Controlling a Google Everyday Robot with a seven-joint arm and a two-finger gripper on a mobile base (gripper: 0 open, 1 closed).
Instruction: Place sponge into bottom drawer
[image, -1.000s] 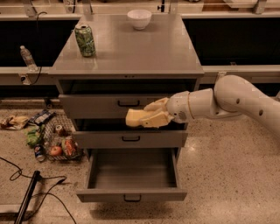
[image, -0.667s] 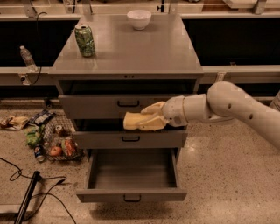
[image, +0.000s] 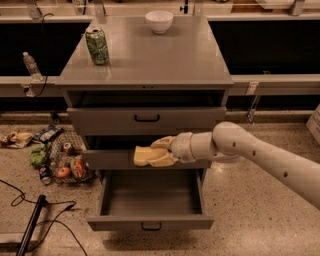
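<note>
The pale-yellow sponge (image: 143, 155) is held in my cream-coloured gripper (image: 159, 151), which is shut on it. The arm reaches in from the right. The sponge hangs in front of the middle drawer's front panel, above the open bottom drawer (image: 150, 221). That drawer is pulled far out, and its grey inside shows nothing in it. Its small black handle is on the low front panel.
The grey cabinet top (image: 150, 62) holds a green can (image: 97, 46) and a white bowl (image: 159, 21). The top drawer (image: 146, 119) is partly open. Litter and a wire basket (image: 65, 162) lie on the floor at left, with a black pole (image: 31, 225) and cables.
My gripper and the sponge have moved down to the middle drawer's front. The drawers have not moved.
</note>
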